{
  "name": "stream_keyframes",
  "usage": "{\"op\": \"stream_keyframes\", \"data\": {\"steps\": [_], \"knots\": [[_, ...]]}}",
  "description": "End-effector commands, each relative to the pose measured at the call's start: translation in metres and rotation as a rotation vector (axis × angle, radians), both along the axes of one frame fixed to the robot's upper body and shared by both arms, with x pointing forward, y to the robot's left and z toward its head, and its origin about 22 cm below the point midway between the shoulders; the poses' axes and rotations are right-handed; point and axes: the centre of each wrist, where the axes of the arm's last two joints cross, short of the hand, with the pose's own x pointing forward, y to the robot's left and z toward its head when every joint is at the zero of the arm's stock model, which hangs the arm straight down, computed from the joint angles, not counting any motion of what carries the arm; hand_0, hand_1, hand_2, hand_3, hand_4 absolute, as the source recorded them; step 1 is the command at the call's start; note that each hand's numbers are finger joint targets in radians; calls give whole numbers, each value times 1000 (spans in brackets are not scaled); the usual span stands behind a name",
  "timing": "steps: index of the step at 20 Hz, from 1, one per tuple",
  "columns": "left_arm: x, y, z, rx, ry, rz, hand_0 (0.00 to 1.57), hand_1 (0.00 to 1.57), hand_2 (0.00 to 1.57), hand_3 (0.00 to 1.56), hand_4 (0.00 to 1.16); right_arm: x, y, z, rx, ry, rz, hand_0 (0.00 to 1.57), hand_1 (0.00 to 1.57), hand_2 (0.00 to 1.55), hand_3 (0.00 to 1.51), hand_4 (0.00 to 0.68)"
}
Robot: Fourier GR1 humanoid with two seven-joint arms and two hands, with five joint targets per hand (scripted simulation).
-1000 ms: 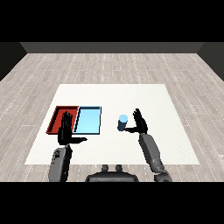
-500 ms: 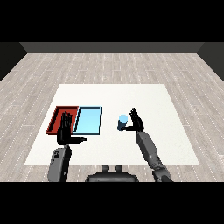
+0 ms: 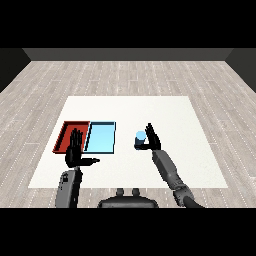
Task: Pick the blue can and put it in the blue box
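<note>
While the right hand (image 3: 151,140) stands upright on its grey forearm, its fingers point up and its thumb reaches toward the blue can (image 3: 140,139) at its nine o'clock; whether the fingers curl round the can or merely stand against its side cannot be told from the head view. That can stands upright, its pale top facing up, and whether it rests on the white surface (image 3: 170,120) or is just off it cannot be told. It is outside both trays, near the right edge of the light blue tray (image 3: 101,137), which lies at the can's nine o'clock with a strip of bare surface between them. Touching the blue tray's left side lies the red tray (image 3: 67,132), the two set side by side. At six o'clock from the seam between the trays, the left hand (image 3: 75,152) is released: its fingers are straight and pointing up, the thumb stuck out toward three o'clock, grasping nothing. Its fingertips overlap the inside of the red tray in this view. Beyond the surface, grey wooden floor (image 3: 130,80) stretches toward twelve o'clock.
</note>
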Motion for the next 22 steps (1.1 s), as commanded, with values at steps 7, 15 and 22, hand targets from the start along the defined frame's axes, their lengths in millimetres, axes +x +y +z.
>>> {"op": "stream_keyframes", "data": {"steps": [7,15,22], "knots": [[6,-3,-3,8,-8,-2,0,0,0,0,0,17,17,5,-16,3,11,0,0,0,0,0],[5,2,8,-9,-7,1,0,0,0,0,0,25,33,8,16,9,60,0,0,0,0,0],[-8,11,6,-20,7,12,0,0,0,0,0,10,30,-4,-74,32,-30,1056,1056,1218,1127,177]]}}
